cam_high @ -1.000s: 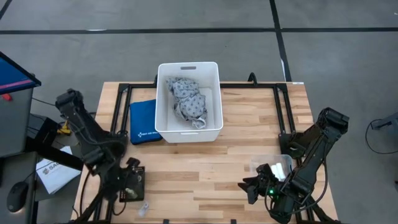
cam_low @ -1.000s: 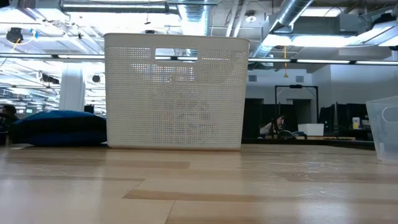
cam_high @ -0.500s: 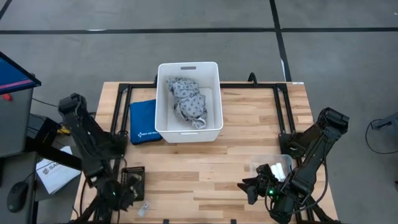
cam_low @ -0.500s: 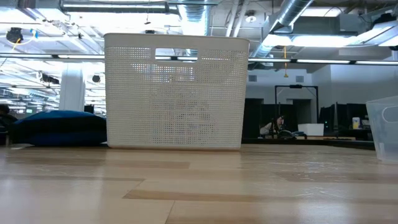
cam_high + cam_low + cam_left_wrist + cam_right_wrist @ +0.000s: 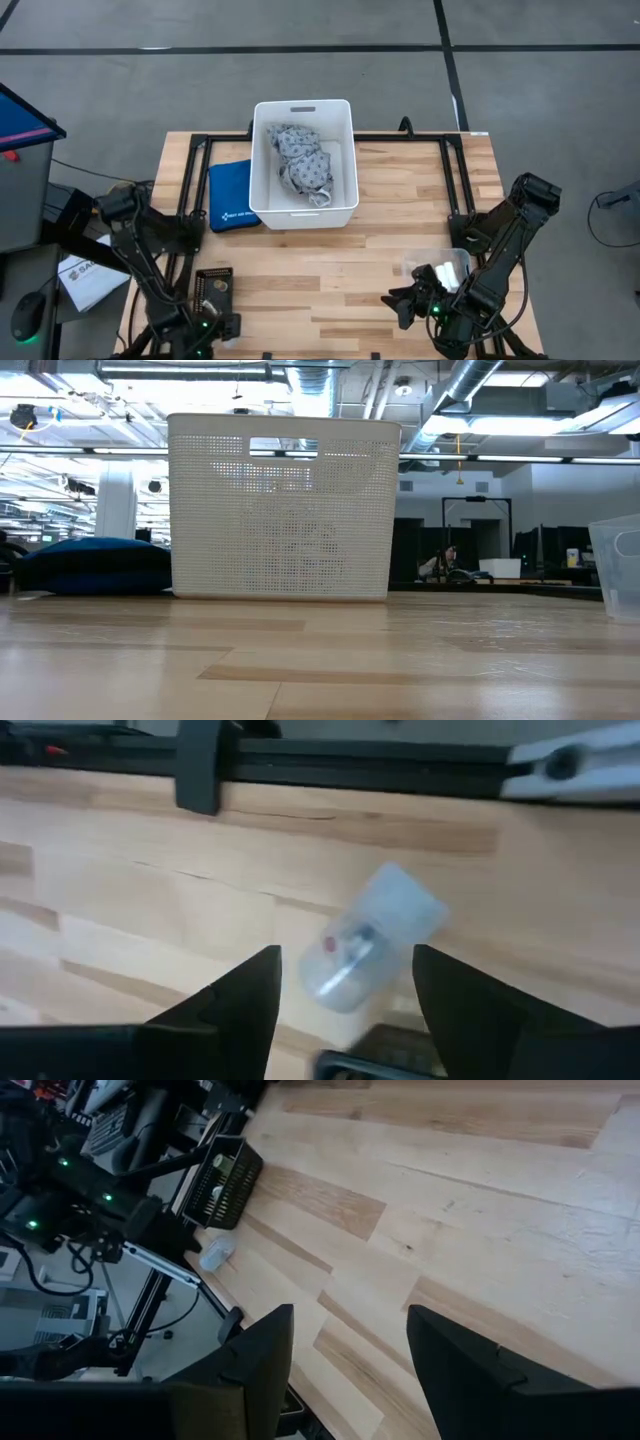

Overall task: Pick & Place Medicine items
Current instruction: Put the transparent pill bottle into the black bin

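One medicine item, a small whitish vial (image 5: 365, 948), lies on its side on the wood near the table's near left corner; it also shows in the right wrist view (image 5: 217, 1256). My left gripper (image 5: 345, 958) hangs over it, open, one finger on either side and clear of it. In the high view the left gripper (image 5: 215, 328) covers the vial. My right gripper (image 5: 350, 1320) waits open over the near right part of the table (image 5: 405, 300), with nothing between its fingers.
A white perforated bin (image 5: 303, 160) holding a grey patterned cloth bundle (image 5: 300, 160) stands at the far middle. A blue pouch (image 5: 230, 195) lies to the bin's left. A small black object (image 5: 212, 290) sits near my left gripper. A clear container (image 5: 447, 266) stands beside my right arm.
My left gripper has gone toward the table's near edge, from over the small black object to over the vial at the near left corner. The vial has kept its place.
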You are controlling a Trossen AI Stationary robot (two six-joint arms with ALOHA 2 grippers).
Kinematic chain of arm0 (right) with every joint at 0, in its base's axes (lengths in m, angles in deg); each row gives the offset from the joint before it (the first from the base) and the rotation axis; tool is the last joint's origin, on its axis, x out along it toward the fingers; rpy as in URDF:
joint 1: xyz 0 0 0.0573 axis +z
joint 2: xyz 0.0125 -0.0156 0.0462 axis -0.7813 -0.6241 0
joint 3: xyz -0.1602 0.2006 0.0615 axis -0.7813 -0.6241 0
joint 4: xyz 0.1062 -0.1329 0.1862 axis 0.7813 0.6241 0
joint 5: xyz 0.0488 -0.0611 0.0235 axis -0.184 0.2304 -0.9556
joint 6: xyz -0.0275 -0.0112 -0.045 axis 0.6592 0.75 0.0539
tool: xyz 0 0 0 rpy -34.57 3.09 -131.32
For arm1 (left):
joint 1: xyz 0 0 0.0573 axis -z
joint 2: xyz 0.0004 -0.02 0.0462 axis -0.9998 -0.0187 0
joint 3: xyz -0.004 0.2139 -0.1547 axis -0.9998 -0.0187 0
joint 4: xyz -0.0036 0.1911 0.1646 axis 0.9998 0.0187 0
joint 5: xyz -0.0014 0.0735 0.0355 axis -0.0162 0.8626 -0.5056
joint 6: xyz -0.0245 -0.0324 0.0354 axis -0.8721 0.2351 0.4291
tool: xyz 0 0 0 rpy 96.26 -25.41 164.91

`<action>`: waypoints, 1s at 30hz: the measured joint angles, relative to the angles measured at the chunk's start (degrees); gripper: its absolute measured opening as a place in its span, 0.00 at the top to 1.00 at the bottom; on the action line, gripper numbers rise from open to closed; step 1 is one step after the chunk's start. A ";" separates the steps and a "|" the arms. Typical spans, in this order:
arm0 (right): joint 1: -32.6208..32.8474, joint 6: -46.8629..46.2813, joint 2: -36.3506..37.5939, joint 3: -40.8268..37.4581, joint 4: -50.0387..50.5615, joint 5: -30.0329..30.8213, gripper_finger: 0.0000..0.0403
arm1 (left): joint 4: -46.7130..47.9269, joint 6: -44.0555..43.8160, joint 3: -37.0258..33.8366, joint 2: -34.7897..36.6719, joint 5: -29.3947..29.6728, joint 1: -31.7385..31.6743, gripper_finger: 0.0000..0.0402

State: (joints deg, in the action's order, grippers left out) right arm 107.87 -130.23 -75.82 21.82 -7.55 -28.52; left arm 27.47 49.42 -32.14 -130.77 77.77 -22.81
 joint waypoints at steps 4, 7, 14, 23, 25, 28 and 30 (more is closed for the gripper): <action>0.00 0.00 0.00 0.00 -0.30 -0.21 0.52 | -0.68 3.47 0.00 -0.37 0.46 0.08 0.47; 0.00 0.00 0.00 0.00 -0.28 -0.28 0.52 | -0.70 3.67 0.00 -0.37 0.24 0.93 0.47; 0.00 0.44 0.00 0.00 -0.22 -0.28 0.52 | -2.91 6.45 -0.06 -0.37 -0.29 2.75 0.47; 0.01 0.44 0.00 0.02 -0.23 -0.04 0.52 | -6.69 9.61 -3.10 -1.34 0.07 2.21 0.47; 0.08 0.44 0.00 0.02 -0.24 0.04 0.52 | -8.17 9.64 -3.75 -1.81 0.02 1.98 0.47; 0.09 0.44 0.00 0.02 -0.38 0.09 0.52 | -10.52 10.10 -4.24 -2.84 0.55 1.94 0.48; 0.09 0.44 0.00 0.02 -0.44 0.11 0.52 | -12.79 11.32 -4.24 -3.46 1.02 1.82 0.48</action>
State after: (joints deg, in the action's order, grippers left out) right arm 107.96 -129.79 -75.82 21.85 -7.99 -28.41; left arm 14.69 60.74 -36.38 -134.23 78.79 -20.99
